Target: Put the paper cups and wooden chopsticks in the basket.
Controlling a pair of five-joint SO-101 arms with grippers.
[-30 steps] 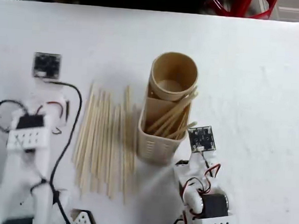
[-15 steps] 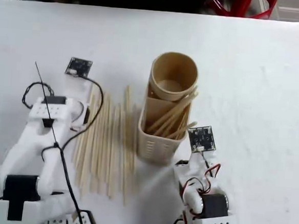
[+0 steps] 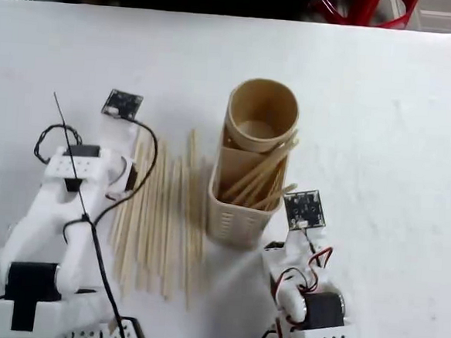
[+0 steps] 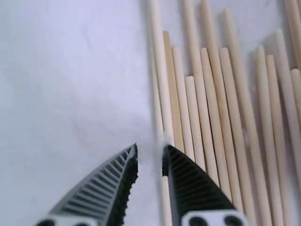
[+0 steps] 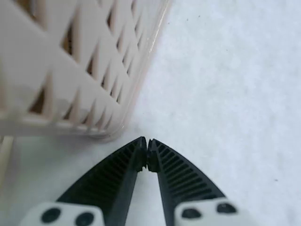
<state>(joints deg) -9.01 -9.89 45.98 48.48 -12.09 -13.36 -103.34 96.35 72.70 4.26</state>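
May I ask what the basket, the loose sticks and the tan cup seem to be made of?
The cream lattice basket looks like moulded plastic: smooth, slightly glossy ribs. The pale round chopsticks look like bare wood or bamboo: matte and unvarnished. The tan cup in the basket is probably matte paper, judging by its thin rim.

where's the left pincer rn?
Left wrist view: the left pincer sits over the loose chopsticks, straddling the outermost one, on the row's edge farthest from the basket.
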